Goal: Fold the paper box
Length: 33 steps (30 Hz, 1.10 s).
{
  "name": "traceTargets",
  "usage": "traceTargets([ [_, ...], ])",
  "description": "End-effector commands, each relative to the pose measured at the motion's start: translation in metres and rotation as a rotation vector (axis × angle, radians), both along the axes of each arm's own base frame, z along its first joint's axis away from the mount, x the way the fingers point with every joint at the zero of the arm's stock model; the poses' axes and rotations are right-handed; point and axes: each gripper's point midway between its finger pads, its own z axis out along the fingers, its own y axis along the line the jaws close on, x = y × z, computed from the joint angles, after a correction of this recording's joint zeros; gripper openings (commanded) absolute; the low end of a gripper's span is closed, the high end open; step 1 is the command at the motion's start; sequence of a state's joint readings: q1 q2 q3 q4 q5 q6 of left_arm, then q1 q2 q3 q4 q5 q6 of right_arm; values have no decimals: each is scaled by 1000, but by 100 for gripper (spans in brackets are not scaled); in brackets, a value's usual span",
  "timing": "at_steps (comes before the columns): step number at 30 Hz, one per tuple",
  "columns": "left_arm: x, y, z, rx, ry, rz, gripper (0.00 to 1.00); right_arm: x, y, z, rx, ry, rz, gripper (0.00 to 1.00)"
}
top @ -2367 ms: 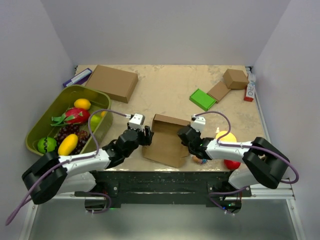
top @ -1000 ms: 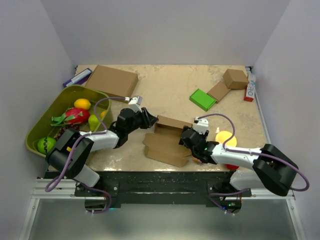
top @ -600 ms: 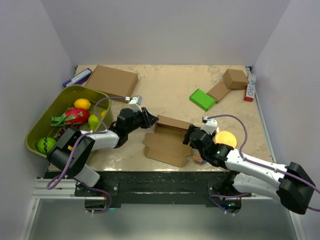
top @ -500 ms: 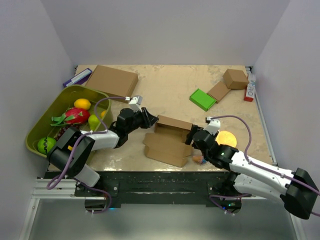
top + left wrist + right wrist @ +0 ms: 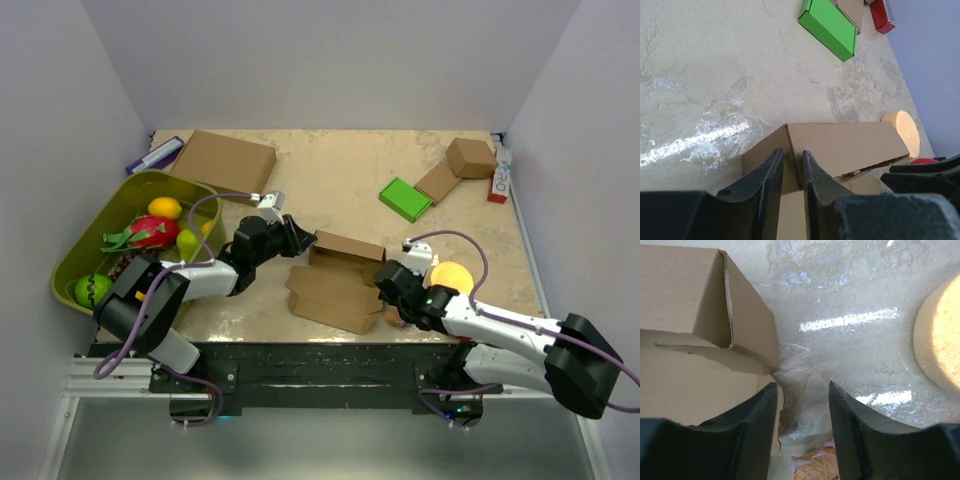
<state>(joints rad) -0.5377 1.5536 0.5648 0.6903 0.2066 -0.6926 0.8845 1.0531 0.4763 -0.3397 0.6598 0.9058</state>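
Two arms meet at the paper box (image 5: pixel 335 280), which lies low on the table (image 5: pixel 340 190) close to the front edge. Its long rear wall is raised and flatter panels are spread toward the front.

The left gripper (image 5: pixel 791 155) comes in at the box's rear left corner. Its fingers are drawn narrow, with the box's corner edge between them, not yet pinched. The right gripper (image 5: pixel 802 390) sits at the box's right end with its fingers parted over bare tabletop. Nothing is between them, and one finger is just beside a ragged flap edge.

Crowding that right end is a pale orange round disc (image 5: pixel 452 276), just beyond the box and close to the right arm. A small waffle-patterned scrap (image 5: pixel 815 467) lies right by the fingers, at the box's front right corner.

Left of the box stands an olive green tub (image 5: pixel 75 255) heaped with fruit, and the left arm reaches across in front of it. Behind the box on the left rests a larger brown box (image 5: pixel 224 165), with a blue and white item (image 5: pixel 153 157) past it in the corner. Behind the box on the right, well apart, lie a flat green box (image 5: pixel 405 198), a brown cardboard slab (image 5: pixel 437 183), a small cube-like brown box (image 5: pixel 470 157) and a red carton (image 5: pixel 497 185).
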Motion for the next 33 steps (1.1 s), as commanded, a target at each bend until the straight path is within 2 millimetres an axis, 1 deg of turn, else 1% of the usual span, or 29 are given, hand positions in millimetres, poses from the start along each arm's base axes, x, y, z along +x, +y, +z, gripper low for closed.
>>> traceTargets([
  [1,1,5,-9,55,13,-4,26,22,26,12,54,-54,-12,44],
  [3,1,6,-9,60,11,-6,26,25,31,6,50,-46,4,43],
  [4,1,7,-9,62,9,-5,26,26,37,0,54,-40,34,44],
  [7,2,8,-8,70,5,-7,26,28,44,-5,79,-59,61,45],
  [11,3,9,-9,79,2,-11,25,30,38,-8,54,-81,61,44],
  [15,3,8,-11,81,7,-20,25,37,38,-4,45,-123,69,41],
  [16,2,8,-12,80,8,-22,25,39,40,-2,50,-133,71,37],
  [19,3,8,-13,81,13,-21,24,40,44,2,63,-147,92,30],
  [21,3,9,-14,83,15,-20,23,41,46,5,71,-156,101,30],
  [26,2,8,-16,82,19,-24,23,42,49,6,72,-166,117,30],
  [30,2,7,-18,82,22,-30,23,46,46,-1,34,-153,94,30],
  [31,1,7,-18,83,21,-32,22,47,42,-3,16,-154,75,29],
  [33,1,8,-19,84,23,-31,22,49,41,-4,2,-153,57,27],
])
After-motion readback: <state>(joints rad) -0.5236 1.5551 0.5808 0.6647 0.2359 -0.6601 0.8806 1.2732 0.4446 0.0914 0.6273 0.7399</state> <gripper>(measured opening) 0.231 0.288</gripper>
